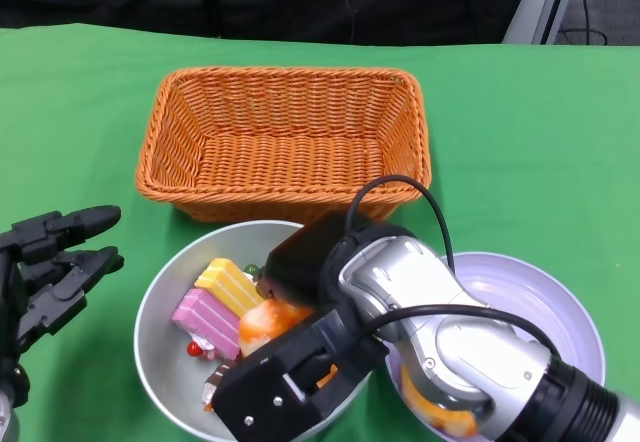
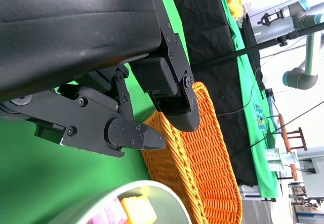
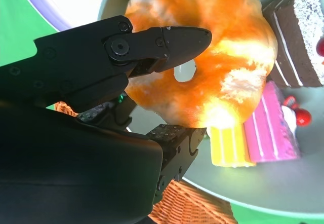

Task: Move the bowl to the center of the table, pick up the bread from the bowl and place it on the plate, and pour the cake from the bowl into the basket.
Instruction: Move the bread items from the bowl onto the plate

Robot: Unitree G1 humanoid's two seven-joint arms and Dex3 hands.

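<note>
Closing around the bread (image 3: 223,67) in the bowl (image 1: 160,307), the right hand (image 1: 290,387) is about to grip it; plate (image 1: 560,312) drop and cake pour remain, left hand (image 1: 50,262) open.

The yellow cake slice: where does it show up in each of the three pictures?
Head view: yellow cake slice in the bowl, left of centre.
Right wrist view: lower right, beside the pink slice.
Left wrist view: bottom edge, just peeking.
Shared landmark: the orange basket.
</note>
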